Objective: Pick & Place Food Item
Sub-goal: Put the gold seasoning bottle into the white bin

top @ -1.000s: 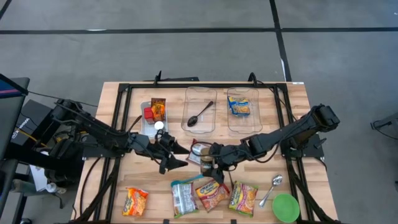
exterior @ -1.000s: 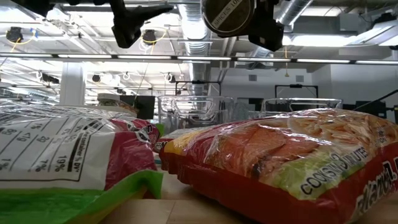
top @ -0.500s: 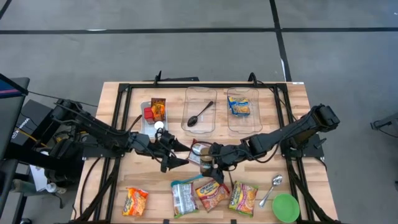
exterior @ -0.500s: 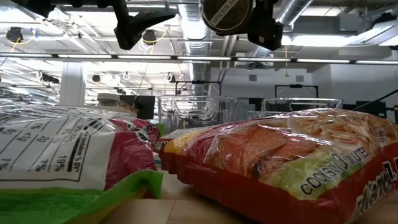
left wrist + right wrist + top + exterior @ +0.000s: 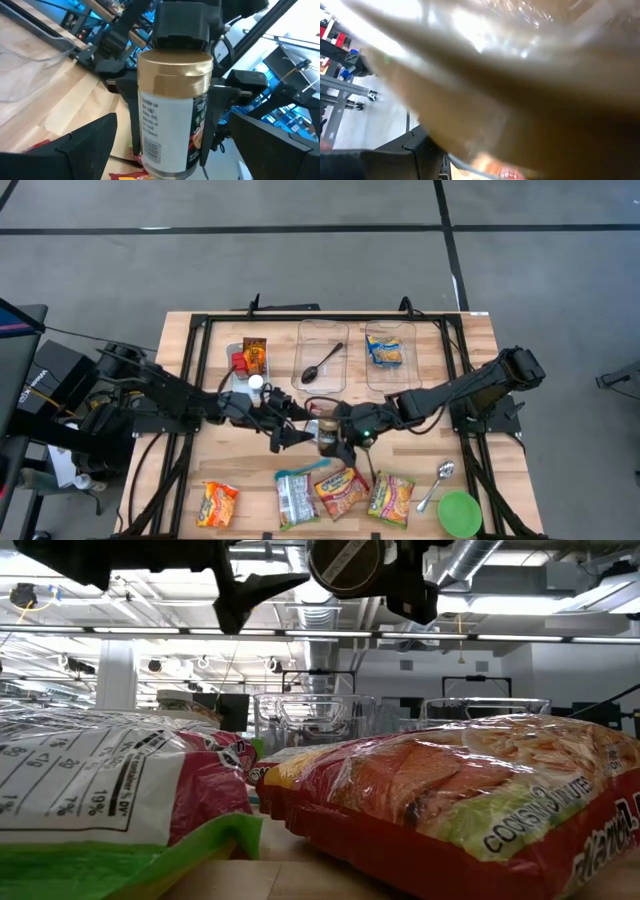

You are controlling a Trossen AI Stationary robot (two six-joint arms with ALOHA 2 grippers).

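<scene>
The right pincer [image 5: 330, 436] grips a glass jar with a gold lid [image 5: 172, 117], up in the air over the middle of the wooden table [image 5: 215, 465]. The left pincer [image 5: 291, 431] moves in wide open just beside the jar.

Setting: robotics lab or test bay in an industrial-type building. Evidence: pale wooden table [image 5: 220, 465] with a black metal frame [image 5: 196, 325] bolted round its edges, standing on a bare grey concrete floor [image 5: 300, 270] crossed by dark taped lines [image 5: 449, 235]. Low view looks past the table's far edge into an open hall: exposed silver ventilation ducts [image 5: 470, 560], long strip lights [image 5: 300, 636], white structural column [image 5: 117, 675]. Left wrist view shows more black equipment stands [image 5: 250, 85] and blue-lit windows [image 5: 295, 107] behind.
</scene>
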